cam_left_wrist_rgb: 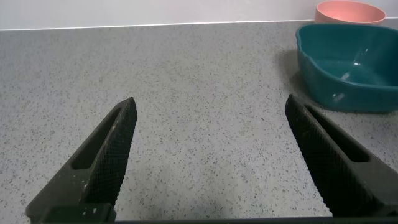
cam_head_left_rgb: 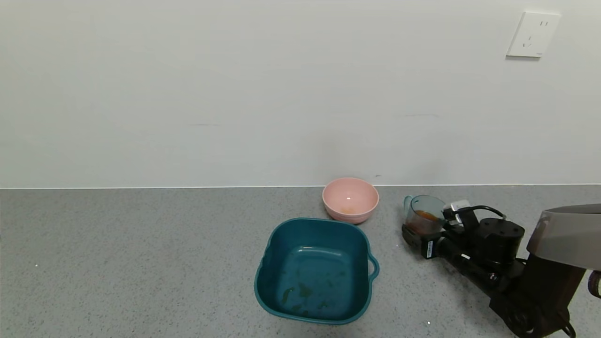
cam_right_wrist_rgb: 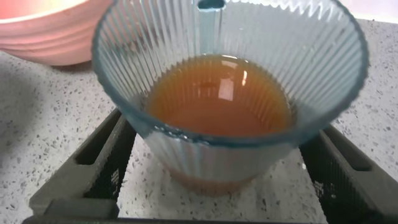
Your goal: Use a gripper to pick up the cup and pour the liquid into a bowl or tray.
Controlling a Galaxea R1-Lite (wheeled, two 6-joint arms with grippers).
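The translucent blue-green ribbed cup (cam_head_left_rgb: pixel 424 215) stands upright on the grey counter, right of the pale-pink bowl (cam_head_left_rgb: pixel 350 199). Orange-brown liquid (cam_right_wrist_rgb: pixel 217 96) fills its lower part. My right gripper (cam_head_left_rgb: pixel 417 236) is open, with one finger on each side of the cup (cam_right_wrist_rgb: pixel 230 43), low by its base; small gaps show between the fingers and the cup's narrow base. The bowl (cam_right_wrist_rgb: pixel 43 37) lies just beyond the cup and holds a faint orange trace. My left gripper (cam_left_wrist_rgb: pixel 208 109) is open and empty over bare counter, out of the head view.
A square dark-teal tray (cam_head_left_rgb: pixel 281 234) with a side handle sits in front of the bowl, with wet smears inside; it also shows in the left wrist view (cam_left_wrist_rgb: pixel 348 62). The wall runs close behind the bowl. A white socket (cam_head_left_rgb: pixel 533 35) is on the wall.
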